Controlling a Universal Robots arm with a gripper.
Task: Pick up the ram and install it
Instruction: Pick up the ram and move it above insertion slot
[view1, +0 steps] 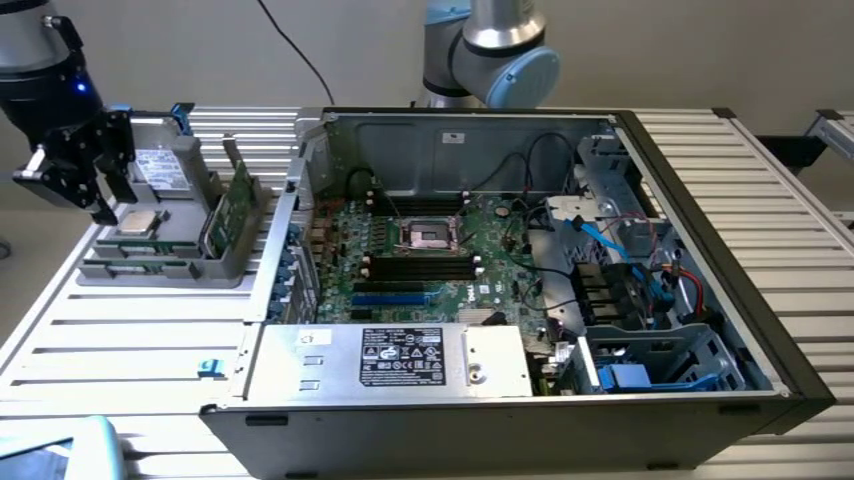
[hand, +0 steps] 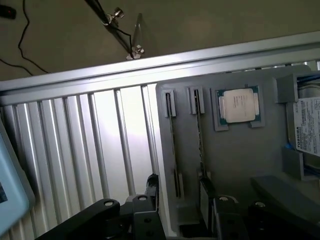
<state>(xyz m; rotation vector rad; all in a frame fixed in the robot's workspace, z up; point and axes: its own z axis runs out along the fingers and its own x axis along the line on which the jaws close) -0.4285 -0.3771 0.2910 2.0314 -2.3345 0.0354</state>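
Exterior view: the black two-fingered pincer (view1: 78, 190) hangs at the exterior view's left, above a grey plastic parts holder (view1: 100, 272) that rests on the ribbed aluminium tabletop (view1: 120, 330), well apart from the open black computer case (view1: 747, 300) and the green motherboard (view1: 461, 262) inside it. In the wrist view the pincer's fingers (hand: 151, 186) stand apart with nothing between them, poised over the holder.

The ram (hand: 172, 135), a thin, long, dark-green circuit-board stick, stands on edge in a narrow slot of the holder, so only its top edge shows. A second slim stick (hand: 200, 130) sits in the slot just beside it. The spread fingers look roughly lined up to either side of the first stick, though I cannot tell how high above it they are. A silver square processor chip (hand: 240, 106) lies in its own pocket near the slots, and a wider green circuit card (view1: 235, 205) stands upright further along the holder.

I judge the stick to be light and stiff, yet fragile: its chips and lower contact edge should not be squeezed or scraped. The two flat faces, near the middle of its length and close to the exposed top edge, look like the place to clamp it. The bare board may be slippery, and an off-centre hold would probably tilt it in the slot.
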